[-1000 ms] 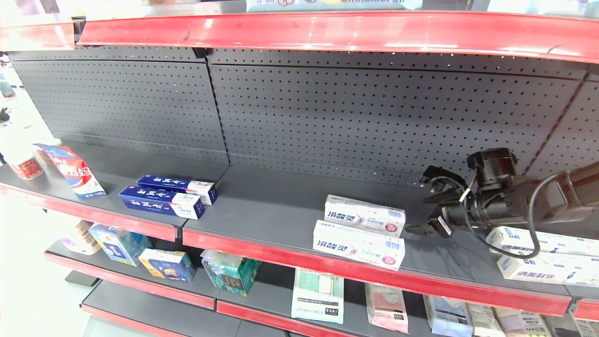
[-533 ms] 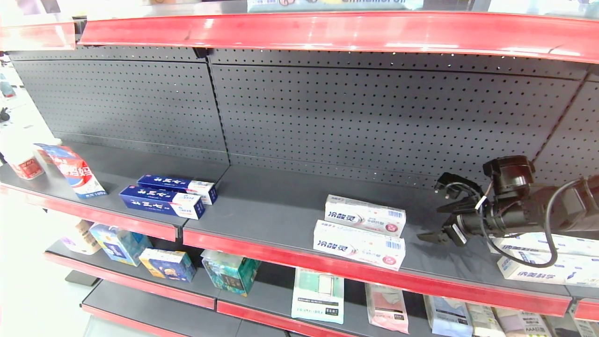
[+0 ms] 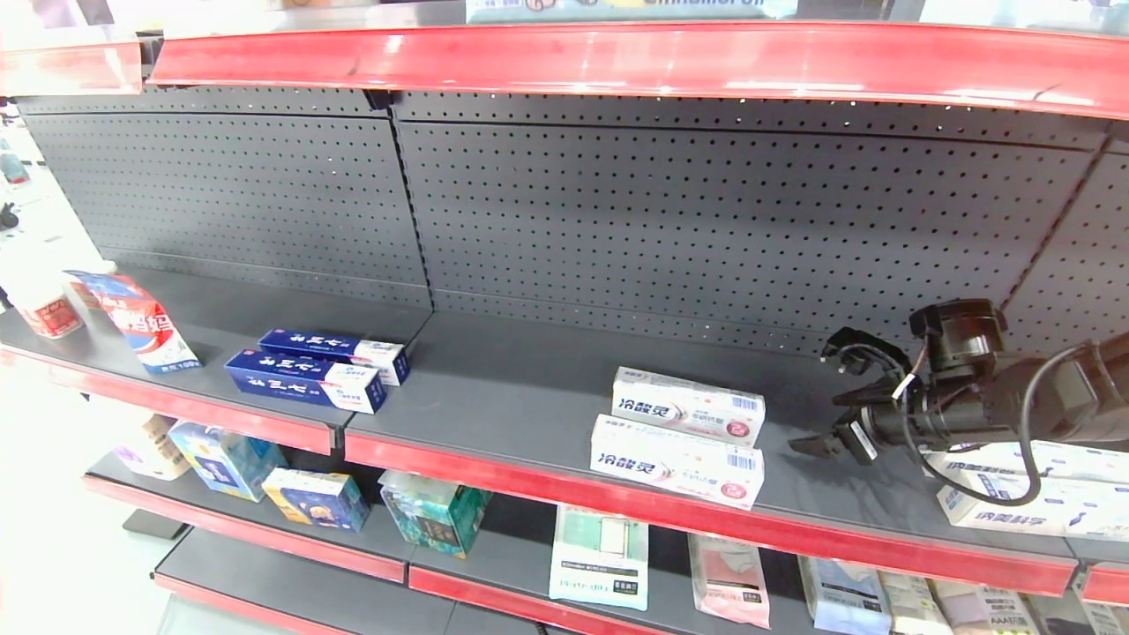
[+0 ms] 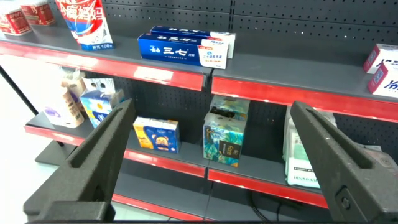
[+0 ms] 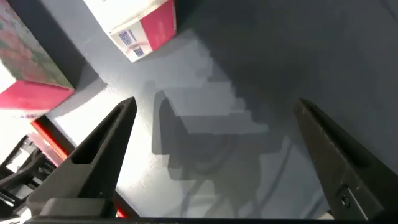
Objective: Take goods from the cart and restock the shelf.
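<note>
While boxes [image 3: 676, 459] line the shelf [image 3: 512, 388], right tool [image 3: 813, 401] gapes.

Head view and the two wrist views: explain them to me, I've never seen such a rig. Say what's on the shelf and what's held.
This is a two-armed robot restocking a shop shelf. The wide picture comes from a camera on its head; the other two from cameras on its wrists, looking out between each arm's dark jaws. In the head view the right arm hangs over the shelf, right of two white toothpaste boxes. Two blue toothpaste boxes lie farther left, more white boxes under the arm. Both pairs of jaws stand open and hold nothing.
</note>
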